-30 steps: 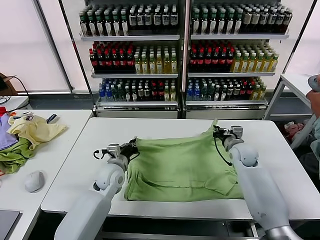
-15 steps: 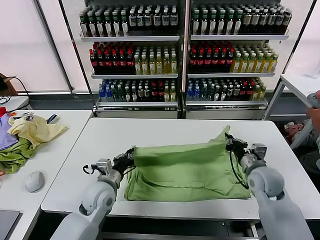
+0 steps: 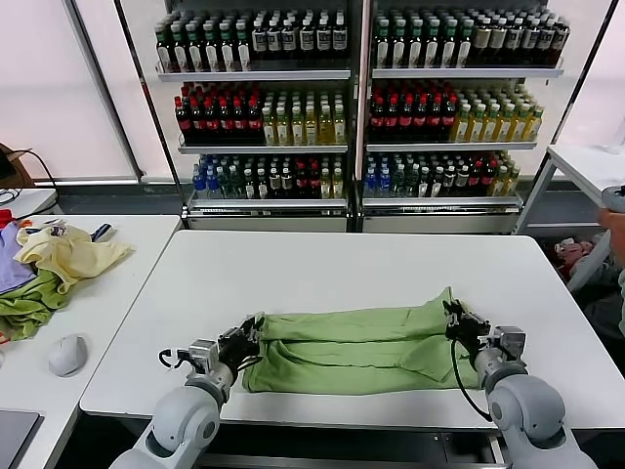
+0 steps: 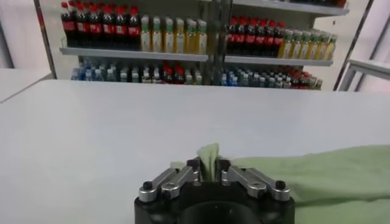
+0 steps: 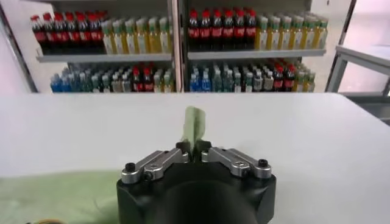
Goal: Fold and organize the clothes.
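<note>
Fabric of the sage-green T-shirt (image 3: 356,339) stretches in a folded band across the lower middle of the head view, on the white table (image 3: 322,264). At its left end the left gripper (image 3: 246,339) has its fingers opening around a raised tuft of the cloth; at its right end the right gripper (image 3: 457,318) is likewise opening around an upright corner. Bottle shelves (image 3: 352,98) fill the top of the frame.
</note>
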